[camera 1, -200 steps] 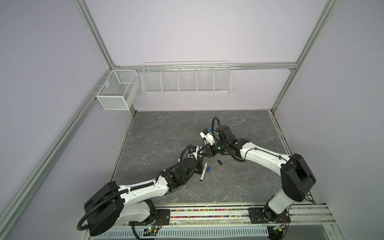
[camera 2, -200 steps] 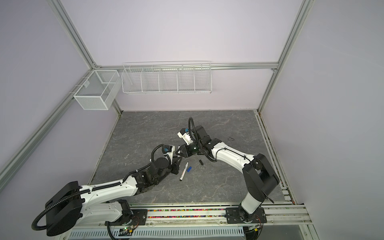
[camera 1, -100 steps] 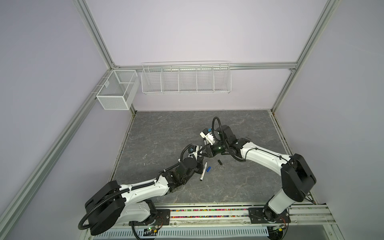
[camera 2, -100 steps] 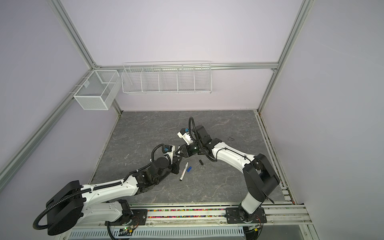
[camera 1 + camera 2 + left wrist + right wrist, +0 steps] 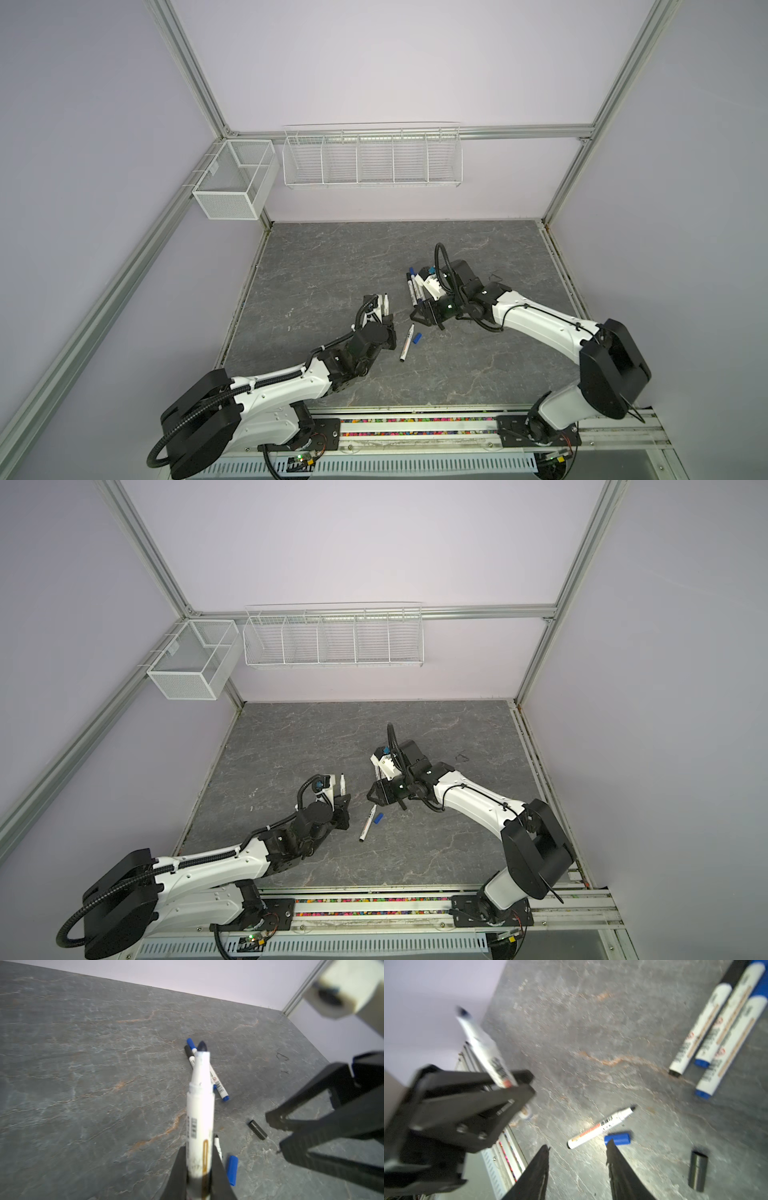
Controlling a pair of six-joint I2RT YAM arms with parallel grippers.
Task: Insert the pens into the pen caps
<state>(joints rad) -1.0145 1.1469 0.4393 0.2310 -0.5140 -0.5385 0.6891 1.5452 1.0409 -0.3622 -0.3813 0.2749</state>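
Observation:
My left gripper (image 5: 198, 1151) is shut on an uncapped white pen (image 5: 200, 1105) whose dark blue tip points up and away; both top views show it (image 5: 386, 304) (image 5: 343, 784). My right gripper (image 5: 578, 1146) stands open and empty just above the table, facing the left one (image 5: 417, 318). Between the arms lie a second uncapped pen (image 5: 407, 343) (image 5: 602, 1126) and, beside it, a blue pen cap (image 5: 417, 337) (image 5: 617, 1139). A black pen cap (image 5: 697, 1169) (image 5: 257, 1129) lies near the right gripper. Three capped pens (image 5: 415, 286) (image 5: 716, 1032) lie side by side behind it.
A white wire basket rack (image 5: 372, 156) hangs on the back wall and a mesh box (image 5: 232, 185) at the back left corner. A rail with a coloured strip (image 5: 415, 420) runs along the table's front edge. The table (image 5: 332, 266) is dark grey stone.
My right gripper's jaws have spread apart from shut. The left gripper tightened on the pen. Both arms have shifted apart.

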